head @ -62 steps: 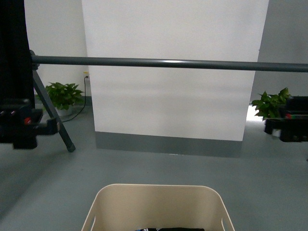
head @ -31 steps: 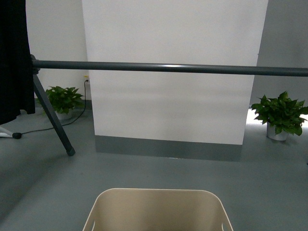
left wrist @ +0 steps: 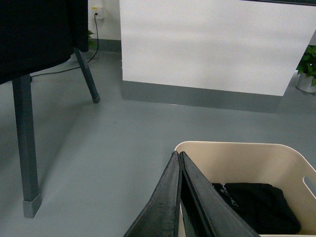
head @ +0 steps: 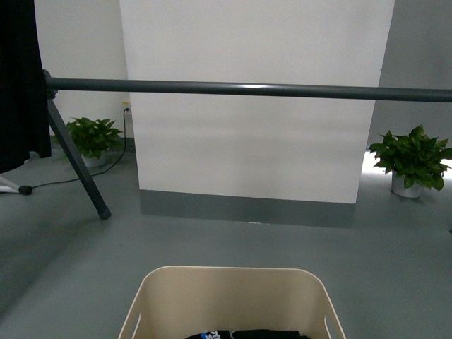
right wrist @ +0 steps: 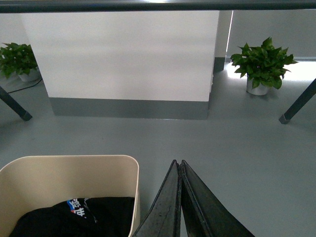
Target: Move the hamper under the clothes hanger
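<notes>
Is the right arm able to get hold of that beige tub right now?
Probably yes: the right gripper, jaws shut, sits just beside the tub's rim with nothing between them. It would have to open first.

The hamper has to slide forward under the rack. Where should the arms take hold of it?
Grip the hamper by the cut-out slot handles at its two short ends, one end effector coming in from each side. Its walls are smooth and rounded, so the slots look like the surest hold.

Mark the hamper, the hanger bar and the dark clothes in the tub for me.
hamper (head: 233, 296): front view, inside of its far wall.
hanger bar (head: 240, 89): front view, middle of the bar.
dark clothes (left wrist: 256, 207): left wrist view, middle of the black garment.
</notes>
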Motion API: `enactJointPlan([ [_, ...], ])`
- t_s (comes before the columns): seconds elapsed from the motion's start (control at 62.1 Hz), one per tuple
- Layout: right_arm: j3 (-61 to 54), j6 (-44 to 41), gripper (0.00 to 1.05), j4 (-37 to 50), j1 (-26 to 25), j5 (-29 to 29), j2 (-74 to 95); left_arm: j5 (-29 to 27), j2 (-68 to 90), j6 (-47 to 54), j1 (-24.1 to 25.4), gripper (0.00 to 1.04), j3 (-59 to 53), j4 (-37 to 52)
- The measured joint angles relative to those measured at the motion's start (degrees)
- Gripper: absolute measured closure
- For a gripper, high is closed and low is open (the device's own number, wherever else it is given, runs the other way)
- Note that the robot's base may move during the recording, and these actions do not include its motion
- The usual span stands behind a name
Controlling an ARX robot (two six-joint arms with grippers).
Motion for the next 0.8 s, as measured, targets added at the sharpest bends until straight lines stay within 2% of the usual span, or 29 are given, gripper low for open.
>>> enactJointPlan([
  [0.306, -1.99, 0.00, 1.03, -11.78, 0.00, 0.00, -14.05, 0.02, -13.55, 0.02, 0.00, 1.01, -0.96, -11.67],
  [0.805, -2.27, 0.00, 1.03, -26.18, 0.00, -0.02, -29.73, 0.00, -27.74, 0.02, 0.00, 1.01, -0.98, -25.03],
])
